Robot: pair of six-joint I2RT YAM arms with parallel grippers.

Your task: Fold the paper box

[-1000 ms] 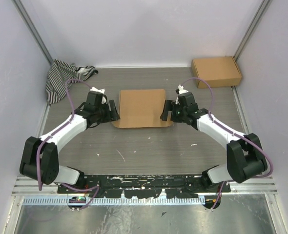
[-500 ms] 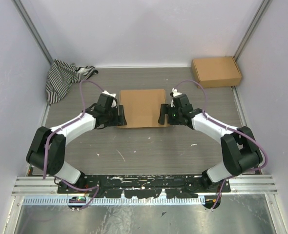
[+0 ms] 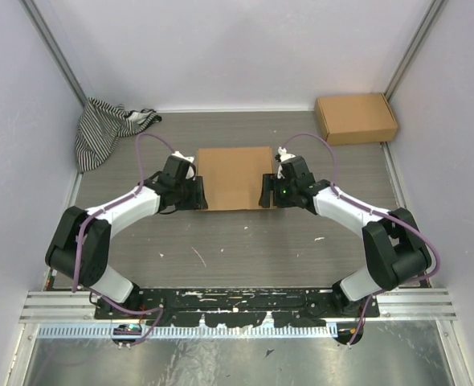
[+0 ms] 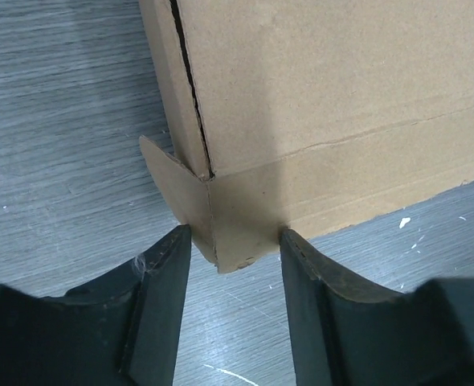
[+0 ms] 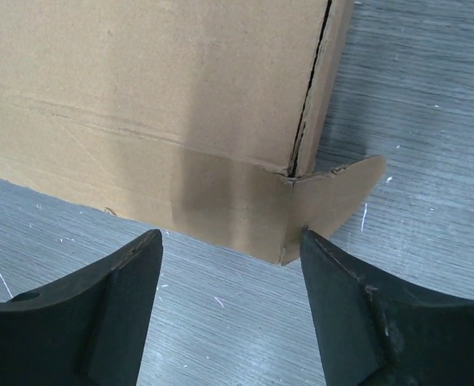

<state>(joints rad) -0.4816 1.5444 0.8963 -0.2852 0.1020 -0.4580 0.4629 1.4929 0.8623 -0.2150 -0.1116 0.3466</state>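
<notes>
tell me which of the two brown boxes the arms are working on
The box in the middle, with the open jaws of both arms straddling its near corners. The other box sits apart in the far right corner, untouched.

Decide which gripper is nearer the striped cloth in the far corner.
Left. The left gripper sits at the left side of the paper box, right of and nearer the camera than the striped cloth. The right gripper sits at the box's right side, farther off.
</notes>
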